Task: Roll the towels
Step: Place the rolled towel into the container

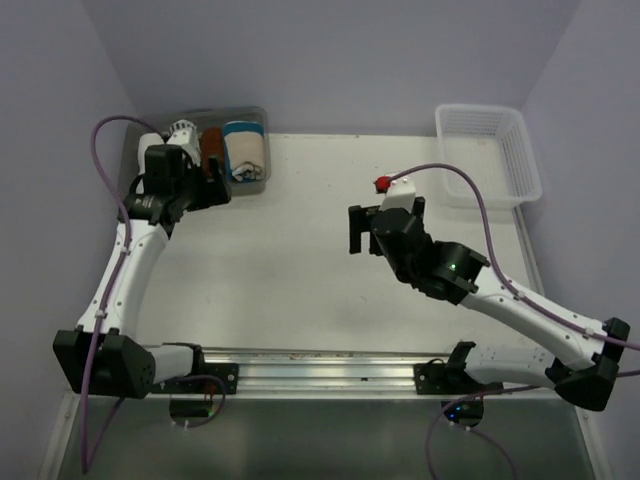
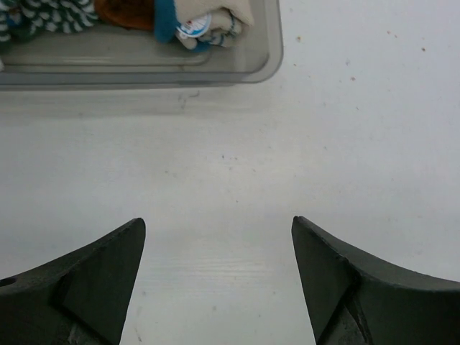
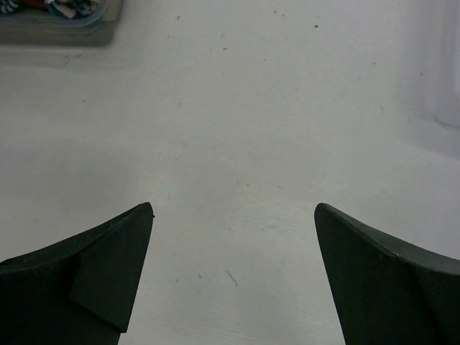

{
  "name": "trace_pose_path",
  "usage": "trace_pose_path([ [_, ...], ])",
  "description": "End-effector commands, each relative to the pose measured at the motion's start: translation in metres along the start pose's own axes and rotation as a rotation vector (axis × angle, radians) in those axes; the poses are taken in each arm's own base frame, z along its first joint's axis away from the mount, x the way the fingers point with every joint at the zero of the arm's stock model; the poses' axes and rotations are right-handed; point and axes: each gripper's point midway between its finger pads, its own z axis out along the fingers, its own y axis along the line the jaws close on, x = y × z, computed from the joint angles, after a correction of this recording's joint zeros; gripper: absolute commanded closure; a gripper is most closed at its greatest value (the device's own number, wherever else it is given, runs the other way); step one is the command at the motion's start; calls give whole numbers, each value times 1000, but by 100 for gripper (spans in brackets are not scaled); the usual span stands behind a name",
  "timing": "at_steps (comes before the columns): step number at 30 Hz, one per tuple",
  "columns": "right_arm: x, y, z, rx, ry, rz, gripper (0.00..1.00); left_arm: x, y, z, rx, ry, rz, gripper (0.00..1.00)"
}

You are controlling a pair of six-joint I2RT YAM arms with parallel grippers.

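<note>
The striped towel (image 2: 43, 14) lies in the clear bin (image 2: 267, 63) at the far left corner of the table (image 2: 302, 158). It is dark green and white, and the stripes look wavy where the cloth is bunched up. It looks soft and lumpy. Only a small part of it shows at the top edge of the left wrist view, so I cannot tell if it is rolled or just scrunched. From above, the left arm hides it.

Three more towels lie in the same bin, one of them white. The rust-brown towel (image 2: 126, 10) is just beside the striped one. Next to that is the cream towel (image 2: 215, 18), which has a teal band and a small round label on it.

The left gripper (image 2: 217, 221) is over the bare table, near the front wall of the bin. Its two dark fingers are spread wide apart. There is nothing between them but the white table top.

The right gripper (image 3: 233, 205) is out over the middle of the table, well apart from the bin. Its fingers are also spread very wide and it has hold of nothing.

A white basket (image 1: 480, 109) sits at the far right corner of the table.
</note>
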Motion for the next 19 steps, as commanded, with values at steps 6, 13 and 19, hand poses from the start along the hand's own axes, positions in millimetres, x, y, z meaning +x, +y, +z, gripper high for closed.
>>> trace_pose_path([
  [6,-15,-83,-49,221,-117,24,1,26,-33,-33,129,-74,-61,13],
  [13,6,-111,-60,286,-131,53,1,55,-27,-26,126,-25,-63,11],
  [19,15,-118,-60,321,-122,70,1,57,-28,-19,125,3,-63,11],
])
